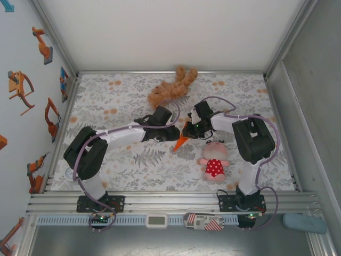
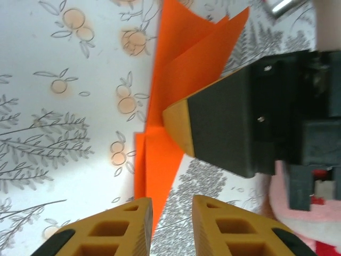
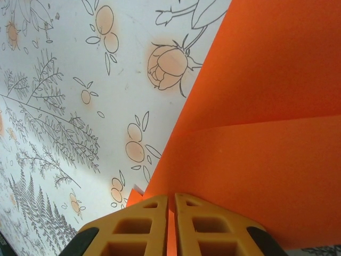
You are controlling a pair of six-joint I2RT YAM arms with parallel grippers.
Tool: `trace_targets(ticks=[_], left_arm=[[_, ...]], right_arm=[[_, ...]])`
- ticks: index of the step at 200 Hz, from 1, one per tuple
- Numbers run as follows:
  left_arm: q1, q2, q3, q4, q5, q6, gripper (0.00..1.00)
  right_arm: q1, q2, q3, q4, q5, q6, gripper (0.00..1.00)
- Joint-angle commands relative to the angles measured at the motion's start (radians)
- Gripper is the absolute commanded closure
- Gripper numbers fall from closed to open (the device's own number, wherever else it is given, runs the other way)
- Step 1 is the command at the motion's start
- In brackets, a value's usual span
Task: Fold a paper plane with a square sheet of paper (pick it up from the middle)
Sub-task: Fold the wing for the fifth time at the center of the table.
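Orange paper plane, sharply creased layers

The orange paper is thin and matt, smooth apart from its sharp creases. The fingers of the right gripper are mustard-yellow plastic, matt, moulded with hollow cells, with black plastic behind them. The table cover is a smooth printed sheet with a faint sheen. The brown bear is shaggy plush; the pink doll is soft cloth. The front rail is brushed metal.
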Motion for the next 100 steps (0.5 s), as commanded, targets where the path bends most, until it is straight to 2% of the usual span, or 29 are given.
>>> trace_targets(ticks=[1, 51, 100], left_arm=[[-0.006, 0.024, -0.014, 0.068, 0.072, 0.022, 0.77], [-0.009, 0.120, 0.008, 0.110, 0.138, -0.011, 0.87], [-0.007, 0.176, 0.030, 0.113, 0.177, -0.013, 0.89]], right_arm=[[0.000, 0.034, 0.002, -0.027, 0.016, -0.016, 0.88], [-0.004, 0.031, 0.002, -0.022, 0.006, -0.014, 0.88], [-0.004, 0.034, 0.005, -0.022, -0.003, -0.015, 0.88]])
